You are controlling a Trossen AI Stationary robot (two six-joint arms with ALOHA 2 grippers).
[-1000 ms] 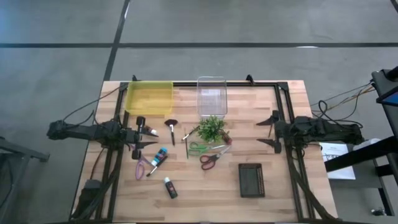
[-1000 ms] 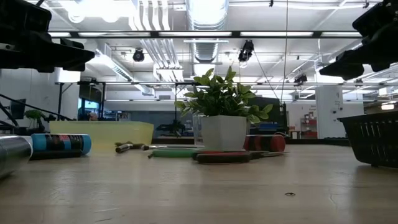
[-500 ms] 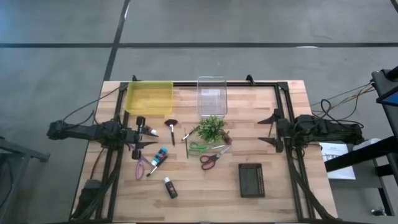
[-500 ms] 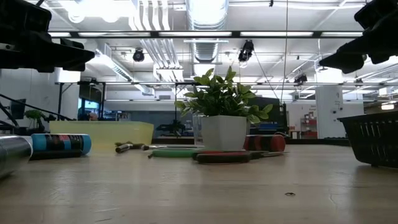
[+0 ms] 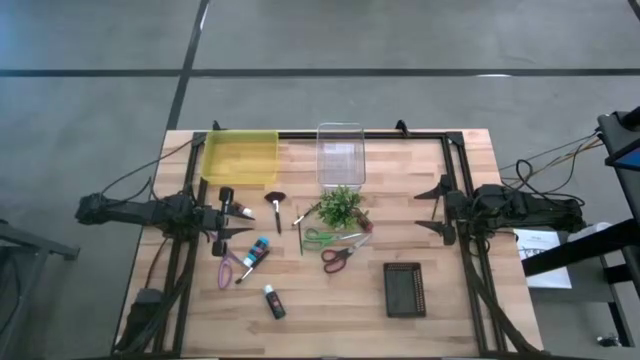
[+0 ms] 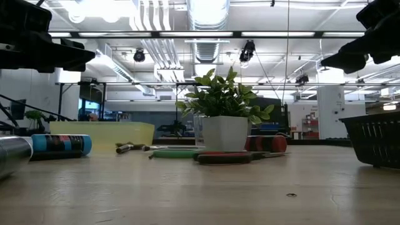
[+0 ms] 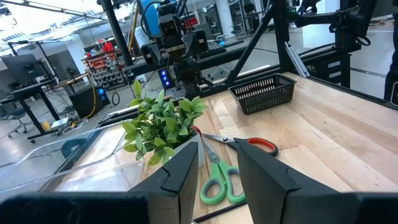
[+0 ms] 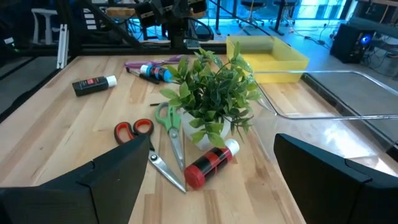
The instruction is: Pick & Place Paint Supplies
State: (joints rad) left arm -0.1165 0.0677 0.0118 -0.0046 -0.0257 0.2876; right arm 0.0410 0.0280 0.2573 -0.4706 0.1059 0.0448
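Observation:
Paint supplies lie across the table's middle: green scissors [image 5: 320, 238], red scissors [image 5: 337, 258], purple scissors [image 5: 229, 270], a blue tube [image 5: 257, 251], a black tube with a white cap [image 5: 273, 301], a fan brush [image 5: 275, 205] and a thin brush [image 5: 300, 235]. A red-and-black tube [image 8: 210, 163] lies beside the potted plant [image 5: 340, 207]. My left gripper [image 5: 232, 222] hovers level at the table's left side, its fingers a narrow gap apart with nothing between them [image 7: 217, 180]. At the right side my right gripper [image 5: 437, 210] hangs wide open, clear of everything.
A yellow bin [image 5: 240, 157] and a clear bin [image 5: 340, 155] stand at the far edge. A black basket [image 5: 404, 289] sits near the front right. Bare wood lies between the plant and my right gripper.
My right gripper has risen slightly and stays open. Nothing on the table has moved.

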